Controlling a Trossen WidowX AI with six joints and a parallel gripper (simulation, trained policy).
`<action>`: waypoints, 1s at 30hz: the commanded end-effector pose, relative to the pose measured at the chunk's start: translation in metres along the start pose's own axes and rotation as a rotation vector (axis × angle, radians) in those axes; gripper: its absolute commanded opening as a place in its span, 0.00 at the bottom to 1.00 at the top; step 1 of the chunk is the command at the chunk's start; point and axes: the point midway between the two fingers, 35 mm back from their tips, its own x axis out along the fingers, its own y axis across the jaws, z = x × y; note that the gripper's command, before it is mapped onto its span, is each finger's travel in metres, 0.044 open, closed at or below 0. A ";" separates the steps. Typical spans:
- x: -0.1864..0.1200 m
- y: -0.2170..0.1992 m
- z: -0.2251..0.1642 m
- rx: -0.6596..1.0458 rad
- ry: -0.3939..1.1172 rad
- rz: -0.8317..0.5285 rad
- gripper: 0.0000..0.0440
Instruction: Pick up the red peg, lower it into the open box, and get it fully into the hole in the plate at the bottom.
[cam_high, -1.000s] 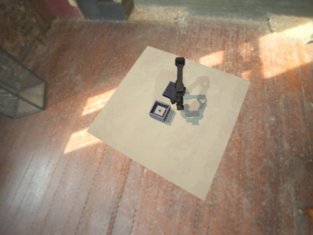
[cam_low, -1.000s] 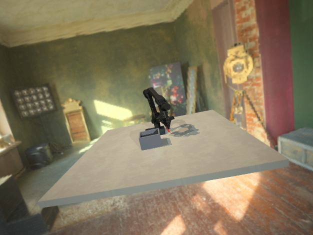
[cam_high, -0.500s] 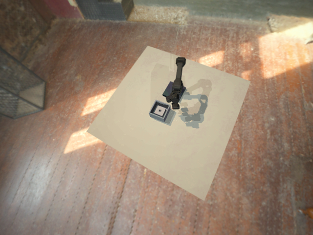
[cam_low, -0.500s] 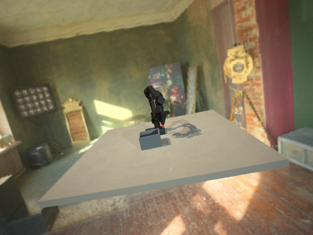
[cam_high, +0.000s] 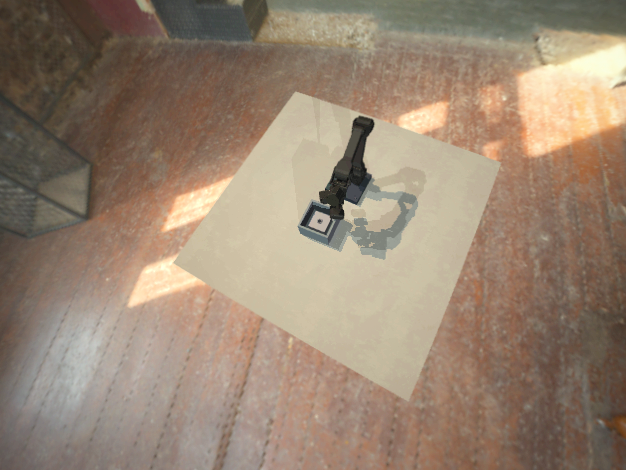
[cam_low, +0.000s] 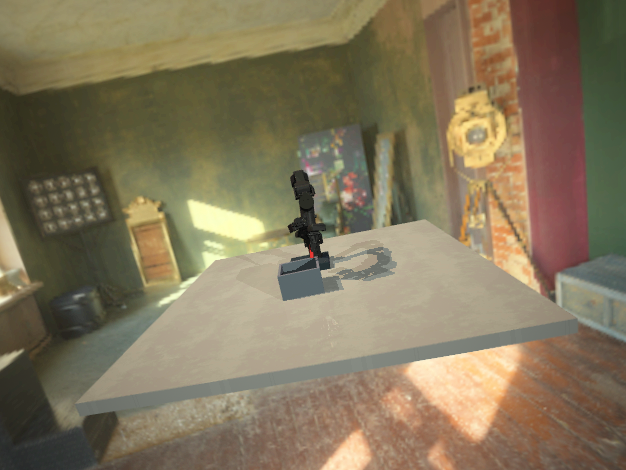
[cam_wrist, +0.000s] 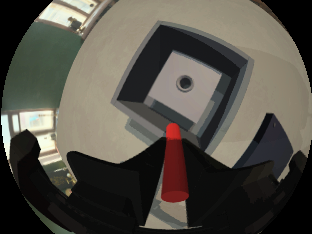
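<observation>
My gripper (cam_high: 336, 212) (cam_low: 314, 246) (cam_wrist: 173, 142) is shut on the red peg (cam_low: 311, 253) (cam_wrist: 175, 175). In the wrist view the peg's far end overlaps the near wall of the open box. The grey-blue box (cam_high: 313, 234) (cam_low: 301, 284) (cam_wrist: 155, 119) stands on the table. In the exterior view the peg shows just behind and above the box's rear right rim. The pale plate (cam_high: 314, 219) (cam_wrist: 167, 100) lies at the box's bottom. Its round hole (cam_high: 319, 221) (cam_wrist: 185, 83) is empty. In the top view the peg is hidden by the gripper.
The table (cam_high: 283, 283) (cam_low: 353, 328) carries the box and the arm. A dark slab (cam_high: 358, 193) (cam_wrist: 267, 145) lies at the arm's base, close behind the box. The box's walls stand up around the plate. Shadows of the arm fall to the right of the box in the top and exterior views.
</observation>
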 end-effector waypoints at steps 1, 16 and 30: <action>0.002 0.002 0.013 0.014 -0.019 0.000 0.00; 0.027 -0.002 0.047 0.080 -0.011 -0.028 0.03; 0.062 -0.009 0.054 0.081 0.039 -0.096 0.08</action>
